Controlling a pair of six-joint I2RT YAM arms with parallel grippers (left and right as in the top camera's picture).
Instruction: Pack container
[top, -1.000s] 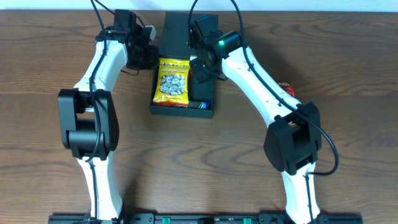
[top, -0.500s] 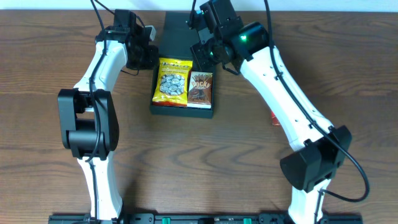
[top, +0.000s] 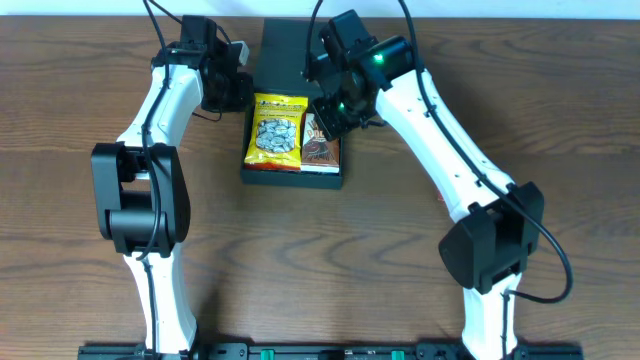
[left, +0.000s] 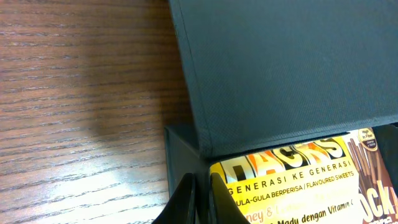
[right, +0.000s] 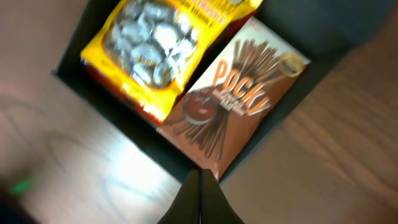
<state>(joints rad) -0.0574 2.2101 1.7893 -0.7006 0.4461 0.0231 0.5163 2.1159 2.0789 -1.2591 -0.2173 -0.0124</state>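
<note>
Judging by its stiff cardboard, the container (top: 293, 178) should handle light and rigid, best taken by a side wall or the flap lid (top: 290, 50) hinged at its far edge. It sits on the far middle of the smooth wooden table (top: 520, 100), holding a yellow sweets packet (top: 277, 130) and a Pocky box (right: 233, 99). The right gripper (right: 200, 180) hangs above the Pocky box, fingers together and empty. The left gripper (left: 202, 190) is at the container's far-left corner; whether it clamps the wall, I cannot tell.

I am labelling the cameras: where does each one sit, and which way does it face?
Overhead: above the table, facing down; both arms, container.
Left wrist: close beside the lid, facing it; left gripper tips.
Right wrist: above the container, looking down at Pocky box; right gripper tips.
All three share the yellow packet.
</note>
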